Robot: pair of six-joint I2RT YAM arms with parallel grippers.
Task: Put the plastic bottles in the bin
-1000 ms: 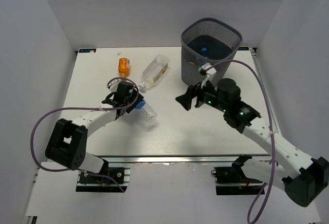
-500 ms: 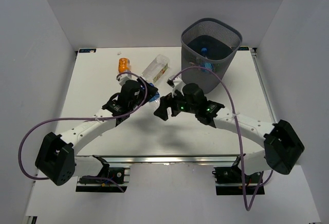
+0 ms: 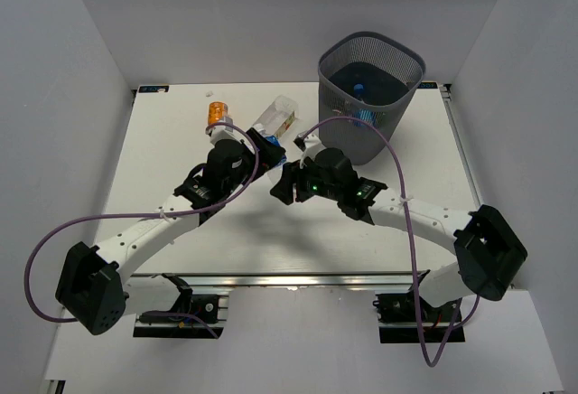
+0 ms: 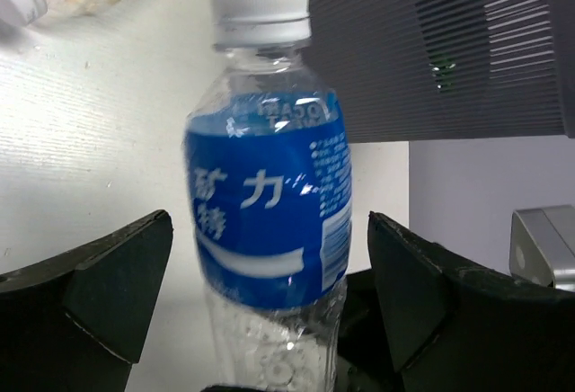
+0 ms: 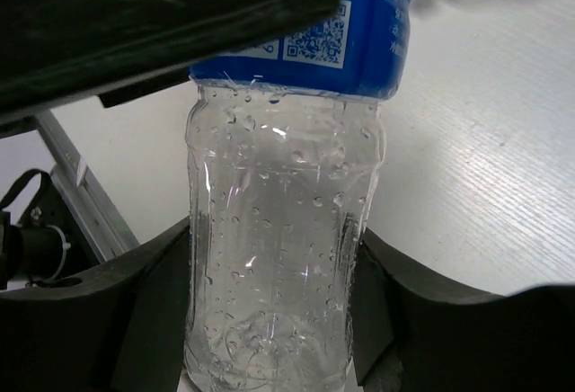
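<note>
White counter (image 3: 163, 141) lies under both arms, with the dark mesh bin (image 3: 404, 105) at its far right corner. Near the counter's middle, the blue-labelled bottle (image 4: 265, 221) sits between the left jaws, which are released, with a gap on each side. The right jaws are clenched on its clear lower body.

Clear glossy plastic bottle (image 4: 265, 221), droplet-beaded; matt wire-mesh bin (image 3: 397, 114).
</note>
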